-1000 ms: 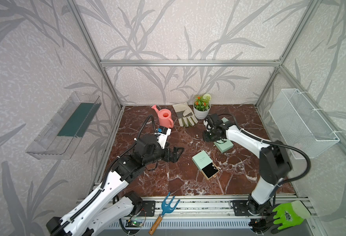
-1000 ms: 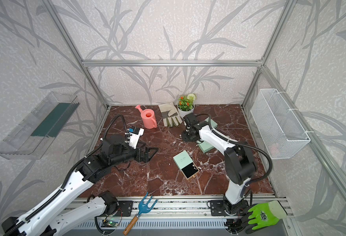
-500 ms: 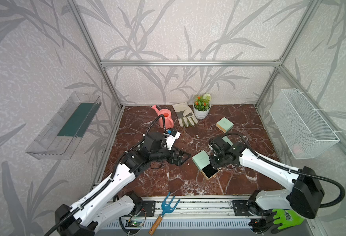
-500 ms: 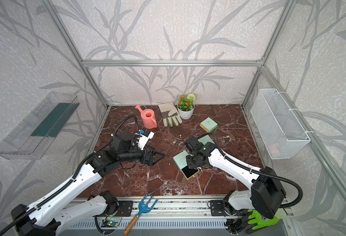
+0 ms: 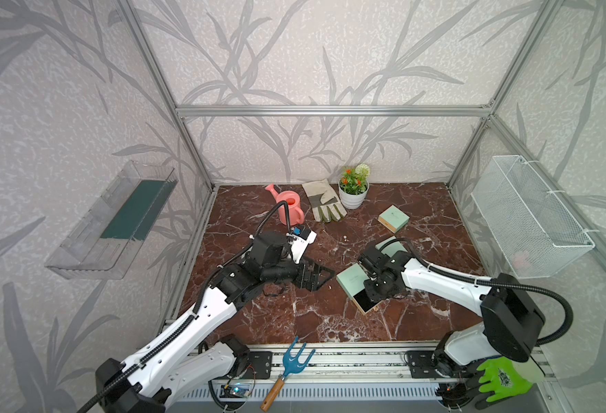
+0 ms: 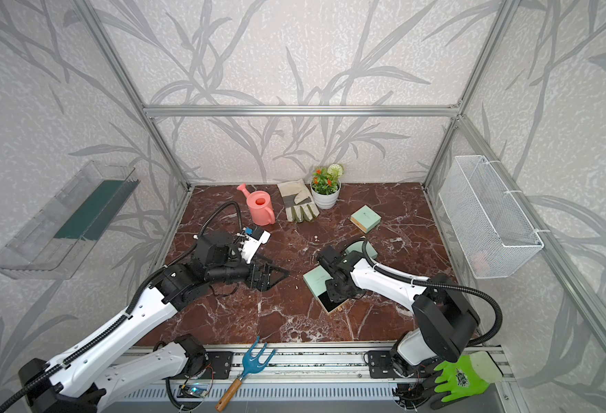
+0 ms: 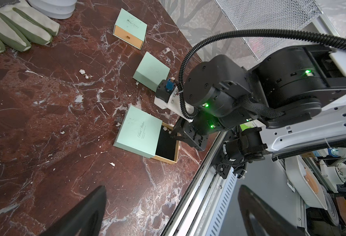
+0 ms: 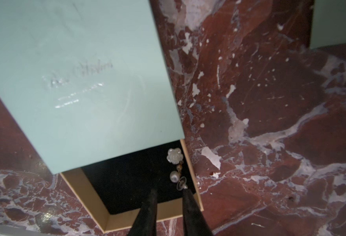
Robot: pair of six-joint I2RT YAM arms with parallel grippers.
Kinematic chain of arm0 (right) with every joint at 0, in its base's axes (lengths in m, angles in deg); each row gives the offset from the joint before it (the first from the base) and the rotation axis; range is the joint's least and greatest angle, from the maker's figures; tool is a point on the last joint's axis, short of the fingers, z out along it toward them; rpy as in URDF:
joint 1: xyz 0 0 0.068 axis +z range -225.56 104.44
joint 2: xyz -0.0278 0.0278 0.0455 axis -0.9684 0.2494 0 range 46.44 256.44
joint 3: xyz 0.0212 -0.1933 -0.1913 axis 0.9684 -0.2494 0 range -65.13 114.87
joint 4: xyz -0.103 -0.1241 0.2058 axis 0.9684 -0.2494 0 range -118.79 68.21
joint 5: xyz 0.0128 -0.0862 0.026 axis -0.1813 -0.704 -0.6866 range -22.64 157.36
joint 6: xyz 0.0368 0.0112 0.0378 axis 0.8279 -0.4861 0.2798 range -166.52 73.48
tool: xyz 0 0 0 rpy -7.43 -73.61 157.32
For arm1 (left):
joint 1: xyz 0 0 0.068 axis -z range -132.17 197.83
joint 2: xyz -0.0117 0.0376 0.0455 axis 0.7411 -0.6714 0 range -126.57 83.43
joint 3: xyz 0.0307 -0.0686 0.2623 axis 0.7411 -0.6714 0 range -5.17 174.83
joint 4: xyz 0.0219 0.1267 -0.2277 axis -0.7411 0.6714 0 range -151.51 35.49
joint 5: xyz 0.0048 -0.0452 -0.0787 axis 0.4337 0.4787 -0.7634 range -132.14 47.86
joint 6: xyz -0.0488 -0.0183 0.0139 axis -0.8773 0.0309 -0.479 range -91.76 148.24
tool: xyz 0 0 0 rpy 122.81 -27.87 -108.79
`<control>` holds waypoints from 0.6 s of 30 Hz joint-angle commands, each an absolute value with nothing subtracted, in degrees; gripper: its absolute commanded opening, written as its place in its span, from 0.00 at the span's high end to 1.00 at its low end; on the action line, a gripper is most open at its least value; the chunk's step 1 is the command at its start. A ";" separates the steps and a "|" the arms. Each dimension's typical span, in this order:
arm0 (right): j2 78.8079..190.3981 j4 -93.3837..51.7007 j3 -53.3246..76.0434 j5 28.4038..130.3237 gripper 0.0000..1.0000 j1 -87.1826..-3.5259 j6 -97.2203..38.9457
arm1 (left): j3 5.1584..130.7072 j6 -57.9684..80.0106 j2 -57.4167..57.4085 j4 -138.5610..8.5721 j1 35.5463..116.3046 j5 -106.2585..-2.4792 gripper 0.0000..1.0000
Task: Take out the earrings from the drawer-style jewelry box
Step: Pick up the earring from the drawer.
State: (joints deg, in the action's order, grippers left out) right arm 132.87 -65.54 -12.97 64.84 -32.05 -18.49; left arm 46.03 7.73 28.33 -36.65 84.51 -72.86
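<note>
The drawer-style jewelry box [image 5: 351, 280] [image 6: 315, 280] [image 7: 139, 132] [image 8: 82, 81] is a mint sleeve with its tan, black-lined drawer [image 8: 127, 183] pulled out. One of the earrings [image 8: 175, 161] [image 7: 165, 128], a white flower with a pearl, lies in a corner of the drawer. Another earring [image 7: 85, 74] [image 5: 345, 237] [image 6: 316, 236] lies on the marble. My right gripper [image 8: 170, 193] [image 7: 175, 134] points down into the drawer, narrowly open with nothing between its fingers; one fingertip [image 8: 186, 193] is at the earring's clear back. My left gripper [image 5: 315, 275] [image 6: 269, 275] [image 7: 172, 214] stands wide open, left of the box.
Two more mint boxes [image 5: 393, 218] [image 5: 390, 246] lie behind the open one. A pink watering can [image 5: 289, 211], a work glove [image 5: 324, 205] and a potted plant [image 5: 354, 189] stand at the back. A blue hand rake [image 5: 290, 364] and a green glove [image 5: 501, 379] lie on the front rail.
My right arm swung from the back boxes forward and now hangs over the open drawer. My left arm reached closer to the box. The mint boxes lie where they did.
</note>
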 commanded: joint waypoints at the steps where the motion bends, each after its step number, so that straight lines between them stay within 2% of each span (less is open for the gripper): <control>1: 133.48 -65.10 -12.92 64.03 0.76 -31.87 -18.81 | 46.31 9.43 28.85 -36.63 84.64 -72.46 0.01; 18: 136.92 -64.66 -12.22 61.54 0.78 -31.11 -19.15 | 46.33 9.52 28.87 -36.50 84.63 -72.24 0.01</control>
